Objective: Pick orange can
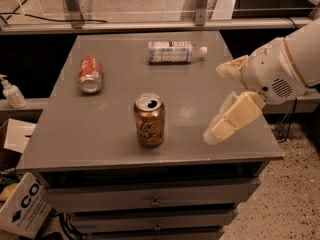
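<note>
The orange can point(149, 120) stands upright on the grey table point(100, 134), near the front and about the middle, with dark script on its side and a silver top. My gripper point(215, 103) is open and empty. It hovers over the table's right side, to the right of the can and clear of it, with its cream fingers point(231, 119) pointing left toward the can.
A redder can point(90, 74) lies on its side at the left back. A clear white-labelled bottle point(175, 51) lies on its side at the back. A pump bottle point(11, 91) and a cardboard box point(22, 209) are left of the table. Drawers point(155, 200) sit below the top.
</note>
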`<state>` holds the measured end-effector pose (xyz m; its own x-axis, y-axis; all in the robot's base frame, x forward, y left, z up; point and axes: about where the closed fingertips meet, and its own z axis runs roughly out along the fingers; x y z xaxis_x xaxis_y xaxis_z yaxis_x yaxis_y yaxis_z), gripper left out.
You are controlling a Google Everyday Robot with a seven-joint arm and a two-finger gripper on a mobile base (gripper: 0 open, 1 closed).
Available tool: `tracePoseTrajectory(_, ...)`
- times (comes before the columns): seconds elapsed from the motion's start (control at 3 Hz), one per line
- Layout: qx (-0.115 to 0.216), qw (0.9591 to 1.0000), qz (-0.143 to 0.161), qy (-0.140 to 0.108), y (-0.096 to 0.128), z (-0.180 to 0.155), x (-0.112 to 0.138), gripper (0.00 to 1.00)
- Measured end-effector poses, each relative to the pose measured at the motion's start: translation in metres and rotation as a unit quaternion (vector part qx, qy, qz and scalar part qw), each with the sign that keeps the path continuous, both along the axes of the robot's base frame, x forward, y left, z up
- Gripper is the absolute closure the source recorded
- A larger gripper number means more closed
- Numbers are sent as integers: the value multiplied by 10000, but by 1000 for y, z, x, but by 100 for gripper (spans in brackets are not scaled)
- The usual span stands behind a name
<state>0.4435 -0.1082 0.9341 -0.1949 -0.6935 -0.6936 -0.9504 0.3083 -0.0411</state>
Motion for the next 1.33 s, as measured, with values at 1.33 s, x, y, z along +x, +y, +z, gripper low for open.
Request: tracePoseTrajectory(1.33, 973, 9952, 124, 6, 68, -74, 11, 0)
